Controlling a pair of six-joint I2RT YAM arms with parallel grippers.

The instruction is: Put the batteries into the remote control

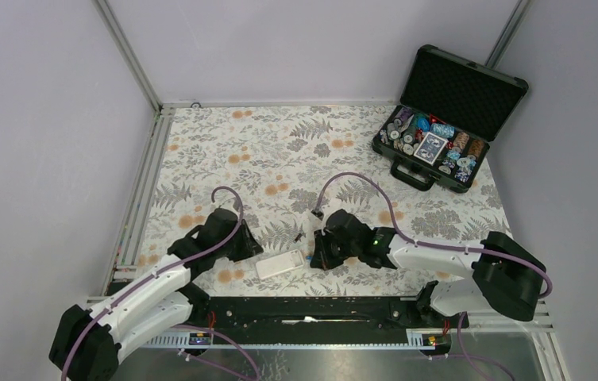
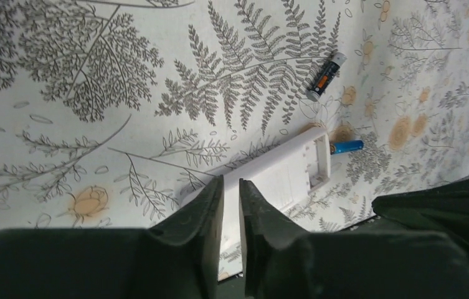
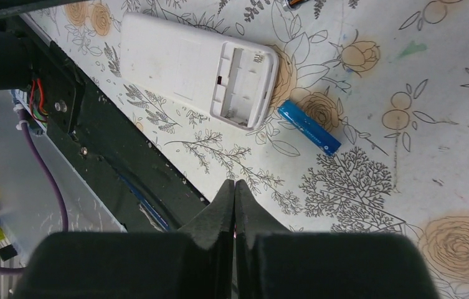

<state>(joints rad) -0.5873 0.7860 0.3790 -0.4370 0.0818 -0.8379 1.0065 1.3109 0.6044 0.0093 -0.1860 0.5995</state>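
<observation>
Spreading under me is the table (image 1: 279,135), covered by a white cloth printed with grey ferns and orange flowers. A black hard case with a foam-lined lid (image 1: 458,91) stands open at the far right corner, with coloured chips (image 1: 403,132) inside. My left claw (image 2: 232,182) hangs low by the near edge, its two dark fingers a narrow slit apart. It sits over the plain end of the small white bar-shaped remote control (image 2: 288,171), whose white shows through the slit. My right claw (image 3: 234,184) has its fingers pressed together on nothing, close to the near edge.

The remote lies flat near the middle of the near edge, back up, its battery bay uncovered. A slim bright blue cylindrical battery (image 3: 309,128) lies on the cloth just beside the bay end. A second slim battery (image 2: 327,76), black with an orange band and pale tip, lies farther toward the far edge, apart from both.
</observation>
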